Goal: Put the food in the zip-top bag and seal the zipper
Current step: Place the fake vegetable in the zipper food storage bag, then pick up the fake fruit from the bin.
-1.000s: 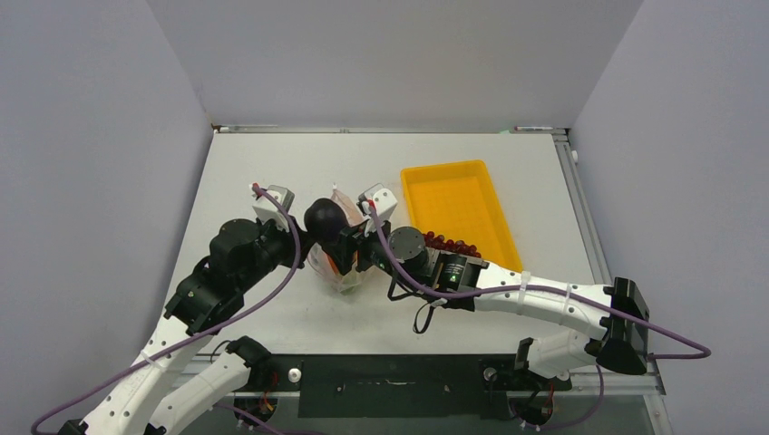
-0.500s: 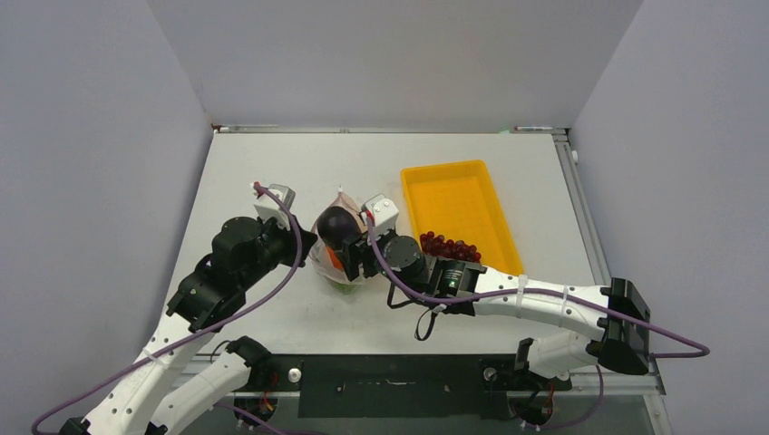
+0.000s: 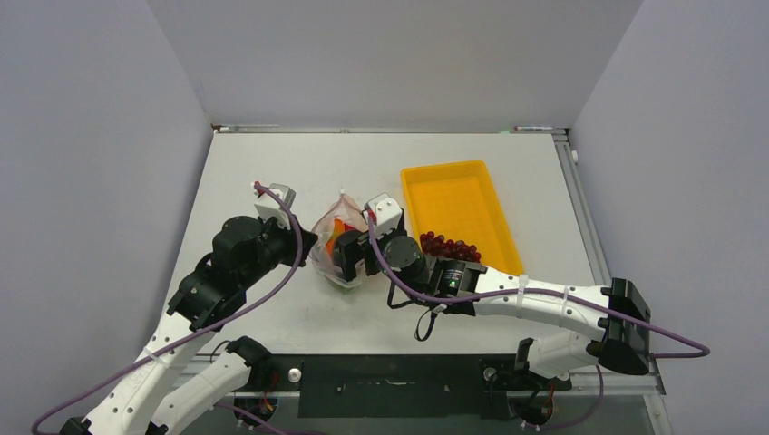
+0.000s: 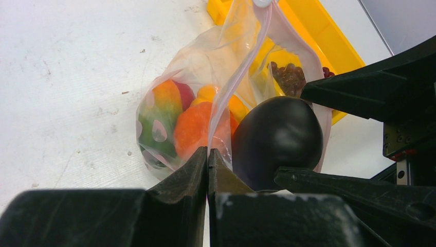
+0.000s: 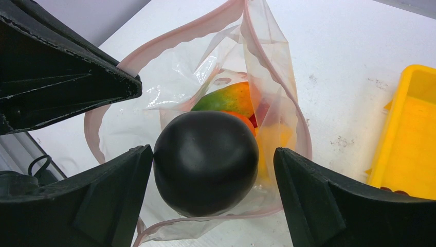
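Observation:
The clear zip-top bag (image 3: 328,243) stands open between both grippers, its pinkish zipper strip (image 5: 180,33) ringing the mouth. My left gripper (image 4: 207,154) is shut on the bag's mouth edge and holds it up. Inside lie the orange pumpkin (image 4: 198,128) and a green and red piece (image 4: 159,110). The dark eggplant (image 5: 205,162) sits in the bag's mouth between the open fingers of my right gripper (image 5: 213,164); the left finger touches it and the right finger stands apart. The dark red grape cluster (image 3: 449,246) lies in the yellow tray.
The yellow tray (image 3: 453,186) lies right of the bag, its near corner close to my right wrist. The left gripper's finger (image 5: 61,77) reaches in at the bag's left rim. White table surface runs behind and left of the bag.

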Controlling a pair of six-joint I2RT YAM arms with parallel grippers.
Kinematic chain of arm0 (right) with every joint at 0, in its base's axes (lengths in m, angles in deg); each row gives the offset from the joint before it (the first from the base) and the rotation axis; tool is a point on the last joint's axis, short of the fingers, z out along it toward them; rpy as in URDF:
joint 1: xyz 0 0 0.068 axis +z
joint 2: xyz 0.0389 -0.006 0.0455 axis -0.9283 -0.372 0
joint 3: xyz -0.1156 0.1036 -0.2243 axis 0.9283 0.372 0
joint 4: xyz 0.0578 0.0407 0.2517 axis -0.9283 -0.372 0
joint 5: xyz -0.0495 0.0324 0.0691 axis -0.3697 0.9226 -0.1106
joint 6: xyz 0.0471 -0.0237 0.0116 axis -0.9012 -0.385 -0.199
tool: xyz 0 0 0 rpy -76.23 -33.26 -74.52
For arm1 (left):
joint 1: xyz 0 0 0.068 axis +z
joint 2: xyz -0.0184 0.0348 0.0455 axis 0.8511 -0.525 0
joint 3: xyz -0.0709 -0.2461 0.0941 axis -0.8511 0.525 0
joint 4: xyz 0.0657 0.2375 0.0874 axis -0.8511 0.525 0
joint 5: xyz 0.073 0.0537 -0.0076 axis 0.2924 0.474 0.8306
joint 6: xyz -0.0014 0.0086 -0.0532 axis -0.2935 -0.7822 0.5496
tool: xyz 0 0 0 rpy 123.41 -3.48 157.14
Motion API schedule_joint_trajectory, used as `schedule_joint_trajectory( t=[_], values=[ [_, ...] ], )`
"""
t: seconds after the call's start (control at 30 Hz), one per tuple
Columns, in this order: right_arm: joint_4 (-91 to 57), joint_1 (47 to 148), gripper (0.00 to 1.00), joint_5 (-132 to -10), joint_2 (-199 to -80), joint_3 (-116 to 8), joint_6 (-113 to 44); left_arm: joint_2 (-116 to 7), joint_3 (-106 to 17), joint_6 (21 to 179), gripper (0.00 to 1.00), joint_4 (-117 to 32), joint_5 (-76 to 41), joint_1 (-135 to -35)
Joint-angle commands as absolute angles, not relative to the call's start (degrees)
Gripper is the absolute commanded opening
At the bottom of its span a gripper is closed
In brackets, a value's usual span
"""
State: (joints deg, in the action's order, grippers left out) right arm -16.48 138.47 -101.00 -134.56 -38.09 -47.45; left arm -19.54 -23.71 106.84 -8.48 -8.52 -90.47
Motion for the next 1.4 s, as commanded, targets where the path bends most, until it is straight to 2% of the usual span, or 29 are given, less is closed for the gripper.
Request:
schedule_joint_trajectory(
  t=[0.0, 0.47, 1.0, 1.37],
  values=[
    [-15.4, 139.0, 0.92, -102.9, -131.9, -39.3, -46.8, -19.5, -23.9, 106.8, 0.0, -11.0, -9.3, -90.1],
    [-16.2, 139.0, 0.95, -104.0, -126.1, -42.5, -44.1, -19.8, -23.9, 106.6, 0.0, -10.9, -9.3, -90.1],
    [-33.4, 136.7, 0.96, -123.3, -118.9, -41.8, -45.7, -20.0, -24.0, 106.6, 0.0, -10.9, -9.3, -90.1],
    [-46.7, 121.6, 0.96, -113.0, -119.3, -36.5, -50.5, -20.3, -24.0, 106.6, 0.0, -10.9, -9.3, -90.1]
  ],
)
